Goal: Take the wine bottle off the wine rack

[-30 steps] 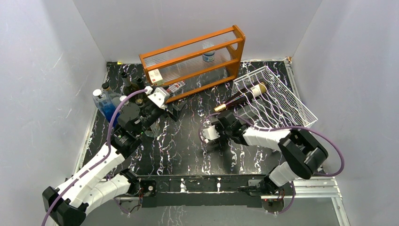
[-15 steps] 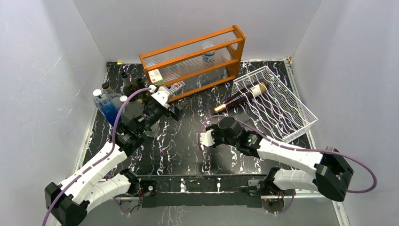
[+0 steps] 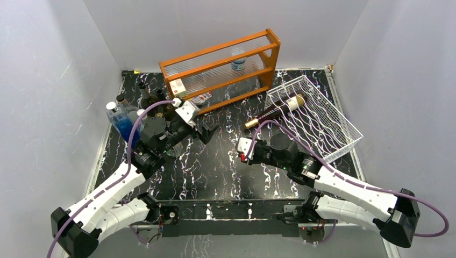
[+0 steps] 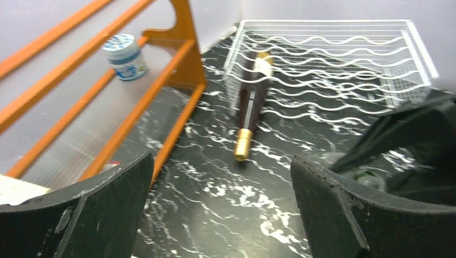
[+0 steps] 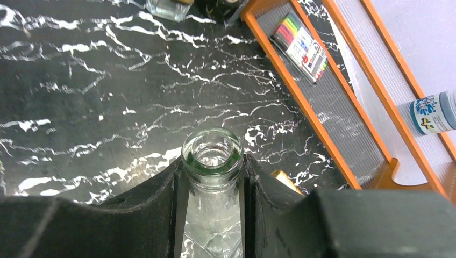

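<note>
Wine bottle (image 3: 274, 111) is already off the wine rack (image 3: 322, 121), I judge, and I go from the left to explain my worries. At the far left stands a group of bottles (image 3: 121, 122), just beside my left arm; a wide swing of the elbow there could knock them over. The left gripper (image 3: 207, 129) is spread wide with nothing in it, and its camera looks directly at the dark bottle. More to the right, the right gripper (image 5: 213, 166) is closed around the neck of a clear glass bottle (image 5: 212, 215), both fingers pressing it just under the green rim. This is the first danger: that hand is busy and it hangs close beside the path to the dark bottle, so a reach from the left may strike it, and the glass, held only at the neck, may slip. Further right the dark bottle lies on its side, base inside the white wire tray at its left corner, neck with gold cap (image 4: 243, 144) pointing out over the edge toward the black table (image 3: 215, 166), near the orange shelf (image 3: 220, 70). It is round, so a bad pinch can make it roll; if I pull it flat, the body may catch on the wires and drag the probably light rack with it
</note>
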Robot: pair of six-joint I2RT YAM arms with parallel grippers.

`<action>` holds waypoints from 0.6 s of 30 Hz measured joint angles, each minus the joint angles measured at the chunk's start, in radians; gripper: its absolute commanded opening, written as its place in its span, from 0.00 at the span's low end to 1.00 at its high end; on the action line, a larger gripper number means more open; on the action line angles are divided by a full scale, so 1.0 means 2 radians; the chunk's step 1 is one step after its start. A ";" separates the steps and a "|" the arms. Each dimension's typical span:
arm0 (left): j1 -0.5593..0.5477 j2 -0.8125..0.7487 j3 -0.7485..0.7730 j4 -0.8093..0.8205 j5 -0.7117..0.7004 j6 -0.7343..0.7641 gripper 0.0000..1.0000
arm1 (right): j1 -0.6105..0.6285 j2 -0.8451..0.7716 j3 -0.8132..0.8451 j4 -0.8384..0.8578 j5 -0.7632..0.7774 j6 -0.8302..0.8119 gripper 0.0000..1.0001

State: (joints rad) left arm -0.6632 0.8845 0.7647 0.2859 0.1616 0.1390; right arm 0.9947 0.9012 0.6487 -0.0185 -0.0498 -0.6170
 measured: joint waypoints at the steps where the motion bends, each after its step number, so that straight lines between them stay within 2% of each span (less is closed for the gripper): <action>1: 0.000 0.000 0.004 -0.008 0.012 -0.010 0.98 | 0.000 -0.005 -0.001 0.007 -0.001 0.014 0.28; 10: 0.000 -0.022 0.040 -0.092 0.146 -0.116 0.98 | 0.000 -0.009 -0.002 0.043 0.018 0.089 0.29; 15: -0.014 -0.033 0.033 -0.121 0.143 -0.171 0.98 | 0.000 -0.009 -0.002 0.058 0.029 0.127 0.29; 18: -0.048 -0.026 0.020 -0.130 0.114 -0.187 0.98 | -0.001 -0.009 -0.002 0.065 0.037 0.150 0.30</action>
State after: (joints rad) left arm -0.7586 0.8333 0.8047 0.0254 0.3901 -0.2340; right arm 0.9936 0.8837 0.6441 0.1108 0.0238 -0.3176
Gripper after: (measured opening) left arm 0.981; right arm 0.445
